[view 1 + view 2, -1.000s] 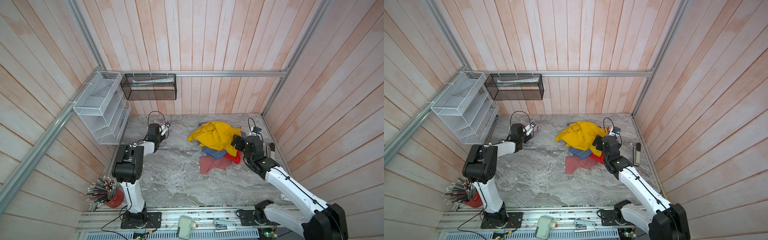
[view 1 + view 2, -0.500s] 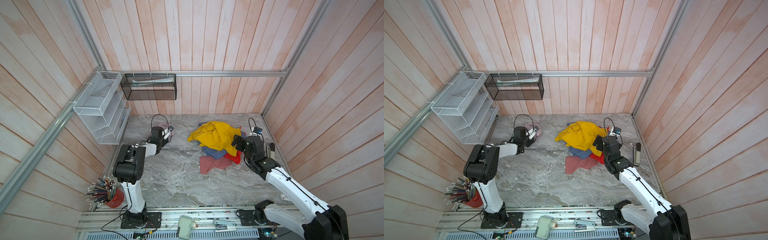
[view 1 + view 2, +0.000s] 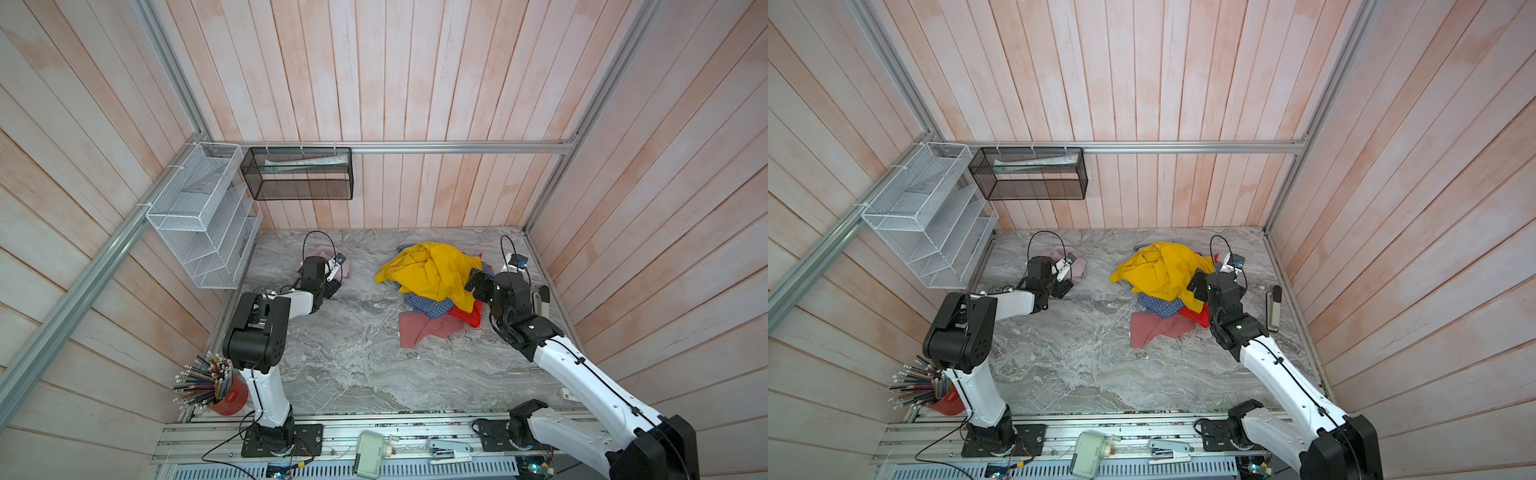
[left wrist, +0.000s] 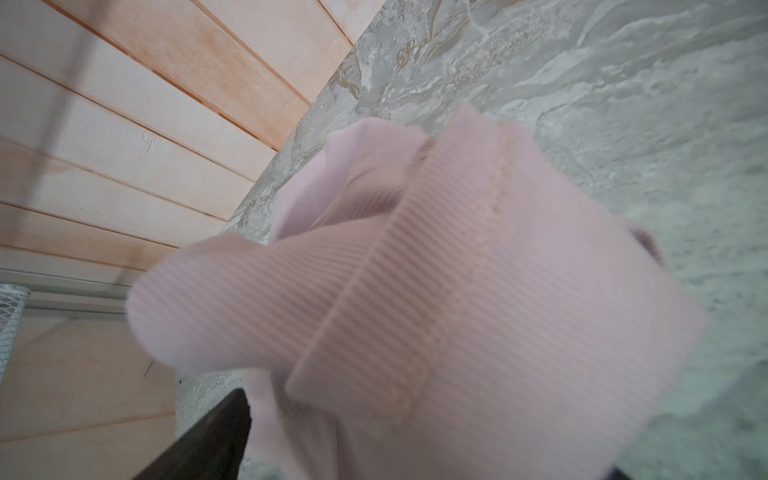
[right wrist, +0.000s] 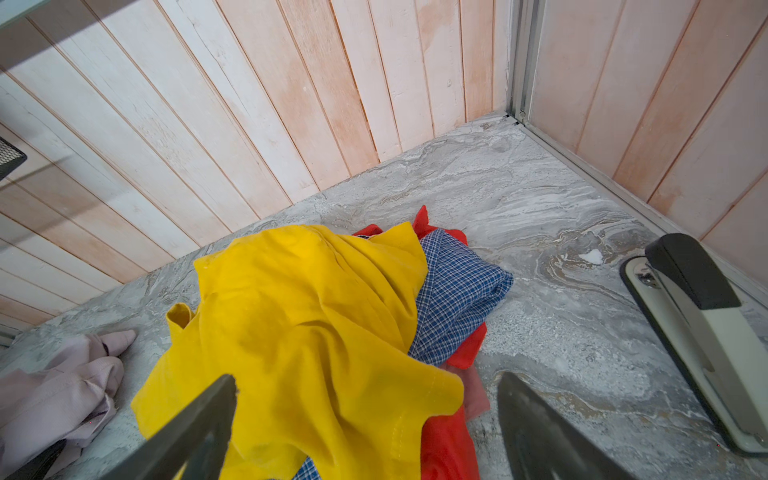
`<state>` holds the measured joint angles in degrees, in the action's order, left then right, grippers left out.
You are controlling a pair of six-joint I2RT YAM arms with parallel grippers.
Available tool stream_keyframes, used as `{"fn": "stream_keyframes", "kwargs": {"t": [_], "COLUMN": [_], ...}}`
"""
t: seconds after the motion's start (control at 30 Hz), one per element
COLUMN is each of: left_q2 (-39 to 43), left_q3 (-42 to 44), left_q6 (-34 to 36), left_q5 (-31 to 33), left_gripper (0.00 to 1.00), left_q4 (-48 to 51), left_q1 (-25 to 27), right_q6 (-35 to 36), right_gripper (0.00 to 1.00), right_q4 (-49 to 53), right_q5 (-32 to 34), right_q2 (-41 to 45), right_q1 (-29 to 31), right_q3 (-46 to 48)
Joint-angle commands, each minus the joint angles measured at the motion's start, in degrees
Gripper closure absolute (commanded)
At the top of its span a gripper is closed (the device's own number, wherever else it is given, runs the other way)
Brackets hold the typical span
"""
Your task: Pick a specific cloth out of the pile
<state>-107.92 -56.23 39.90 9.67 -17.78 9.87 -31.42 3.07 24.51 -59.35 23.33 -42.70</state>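
Left tool [image 3: 333,277] open, the cloth [image 4: 457,291] between its fingers [image 4: 208,436]. Right tool [image 5: 365,378] open, empty; the pile [image 5: 311,311] just ahead.

left tool [image 3: 336,277] held low, jaws spread wide, right tool [image 5: 365,380] tilted downward, jaws spread wide

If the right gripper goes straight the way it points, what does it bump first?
Most likely the yellow garment. The right gripper, with its jaws open, points right at it. I can't tell how near the garment is.
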Motion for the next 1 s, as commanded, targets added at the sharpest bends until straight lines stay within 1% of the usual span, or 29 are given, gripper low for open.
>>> {"fn": "stream_keyframes", "kwargs": {"t": [0.0, 0.17, 0.37, 0.43, 0.53, 0.6, 0.7, 0.8, 0.83, 0.9, 0.97], "left_q2": [1.9, 4.7, 9.0, 9.8, 10.7, 11.2, 11.6, 11.6, 11.4, 10.8, 10.8], "left_q3": [0.1, 1.0, 3.4, 3.8, 4.8, 5.9, 7.2, 7.7, 7.9, 8.3, 9.4], "left_q6": [-1.6, -1.6, -3.8, -4.0, -3.3, -3.2, -3.2, -3.3, -3.4, -3.5, -3.7], "left_q5": [3.0, 3.7, 4.2, 4.4, 4.1, 3.9, 4.2, 6.1, 7.5, 8.2, 8.6], "left_gripper": [0.00, 0.00, 0.00, 0.00, 0.00, 0.00, 0.00, 0.00, 0.00, 0.00, 0.00], "left_q4": [-2.0, -3.5, -5.2, -5.0, -4.6, -4.8, -4.6, -2.8, -2.4, -0.9, -2.1], "left_q1": [0.2, 0.7, 0.8, 0.8, 0.8, 0.8, 0.8, 0.8, 0.8, 0.8, 1.0], "right_q6": [1.2, 2.4, 3.8, 6.2, 11.8, 13.5, 12.9, 12.0, 11.9, 11.9, 11.9], "right_gripper": [0.02, 0.02, 0.02, 0.02, 0.02, 0.02, 0.02, 0.02, 0.02, 0.02, 0.02], "right_q4": [0.6, 1.0, 1.1, -0.1, -2.2, -2.5, -2.2, -2.8, -2.9, -2.7, -2.2], "right_q5": [1.4, 1.9, 2.6, 1.4, -3.1, -4.9, -6.0, -8.4, -9.0, -8.9, -8.2], "right_q2": [0.7, 1.4, 4.1, 5.1, 7.0, 8.1, 9.6, 10.7, 11.0, 11.4, 11.9], "right_q1": [0.1, 0.0, -0.4, -0.9, -2.0, -3.1, -5.7, -8.0, -8.3, -8.4, -8.4], "right_q3": [-0.8, -1.5, -0.5, 0.2, 1.4, 2.0, 2.9, 3.6, 3.5, 3.4, 3.6]}}
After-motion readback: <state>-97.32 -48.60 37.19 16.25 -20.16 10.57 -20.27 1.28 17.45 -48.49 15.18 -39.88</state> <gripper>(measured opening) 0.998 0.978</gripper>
